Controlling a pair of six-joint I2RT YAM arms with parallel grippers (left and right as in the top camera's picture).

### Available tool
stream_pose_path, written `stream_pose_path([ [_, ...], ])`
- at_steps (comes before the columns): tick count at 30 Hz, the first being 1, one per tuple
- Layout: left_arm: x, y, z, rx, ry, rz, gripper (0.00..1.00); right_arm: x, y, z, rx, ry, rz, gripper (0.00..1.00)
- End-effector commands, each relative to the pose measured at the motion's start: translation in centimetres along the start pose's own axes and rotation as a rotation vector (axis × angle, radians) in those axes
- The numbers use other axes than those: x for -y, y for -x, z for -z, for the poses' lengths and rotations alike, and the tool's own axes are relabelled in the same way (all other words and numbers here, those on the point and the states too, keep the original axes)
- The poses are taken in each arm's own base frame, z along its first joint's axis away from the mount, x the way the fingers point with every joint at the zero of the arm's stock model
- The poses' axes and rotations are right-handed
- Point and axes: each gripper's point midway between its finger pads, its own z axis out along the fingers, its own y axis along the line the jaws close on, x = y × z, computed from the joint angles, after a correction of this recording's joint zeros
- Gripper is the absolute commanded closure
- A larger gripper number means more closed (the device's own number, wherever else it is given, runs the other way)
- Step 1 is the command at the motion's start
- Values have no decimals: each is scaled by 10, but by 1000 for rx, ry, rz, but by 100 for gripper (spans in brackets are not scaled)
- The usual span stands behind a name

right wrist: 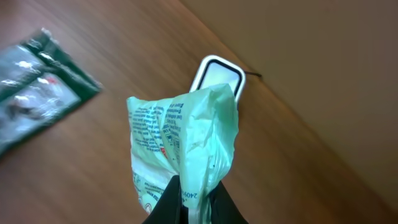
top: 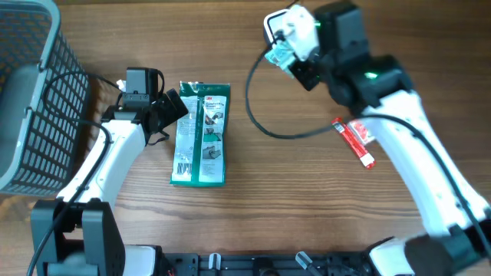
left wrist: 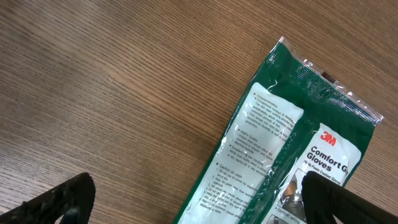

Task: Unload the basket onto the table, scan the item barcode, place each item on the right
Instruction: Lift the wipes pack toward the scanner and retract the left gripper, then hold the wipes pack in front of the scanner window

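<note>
packet [right wrist: 180, 143] pinched tight in r gripper [right wrist: 196, 202], scanner [right wrist: 217, 78] at its 12 o'clock; tilt printed side to it, hold steady. l gripper [top: 173, 109] gaping, idle.

Matt brown wood with visible grain is noted for the table [top: 307, 192]. Glossy green plastic film with a clear crimped seal is seen on the glove package [left wrist: 292, 143]. The pale green pouch [right wrist: 180, 143] is thin, crinkled, printed plastic. The scanner [right wrist: 216, 78] is smooth white plastic. The basket [top: 31, 115] is grey plastic mesh. The red packet [top: 354, 142] is glossy.
</note>
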Motion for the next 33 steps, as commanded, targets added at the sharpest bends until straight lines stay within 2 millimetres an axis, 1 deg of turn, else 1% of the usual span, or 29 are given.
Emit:
stream_pose_path([
  [1, 0, 9, 5, 30, 5, -10, 0, 20, 1, -39, -85, -211, 106, 96],
  [2, 0, 9, 5, 30, 5, -10, 0, 30, 2, -52, -98, -294, 99, 96],
  [4, 0, 9, 5, 30, 5, -10, 0, 45, 7, -69, -95, -403, 73, 96],
  [5, 0, 9, 5, 30, 5, -10, 0, 49, 8, -73, -90, -429, 65, 96],
  [8, 0, 9, 5, 30, 5, -10, 0, 56, 12, -93, -75, -505, 52, 96],
  [11, 0, 9, 5, 30, 5, -10, 0, 59, 13, -114, -71, -559, 70, 96],
  [12, 0, 9, 5, 30, 5, -10, 0, 60, 13, -118, -69, -570, 70, 96],
  [15, 0, 9, 5, 30, 5, -10, 0, 56, 13, -137, -54, -582, 77, 96],
  [18, 0, 9, 5, 30, 5, -10, 0, 53, 7, -154, -66, -593, 93, 96],
  [21, 0, 9, 5, 30, 5, -10, 0, 56, 1, -163, -88, -643, 110, 95],
  [23, 0, 9, 5, 30, 5, -10, 0, 53, -2, -171, -99, -635, 136, 96],
  [28, 0, 9, 5, 30, 5, -10, 0, 45, -8, -176, -119, -600, 155, 96],
  [31, 0, 9, 5, 30, 5, -10, 0, 32, -12, -184, -118, -531, 178, 96],
  [33, 0, 9, 5, 30, 5, -10, 0, 13, -16, -192, -121, -437, 193, 96],
])
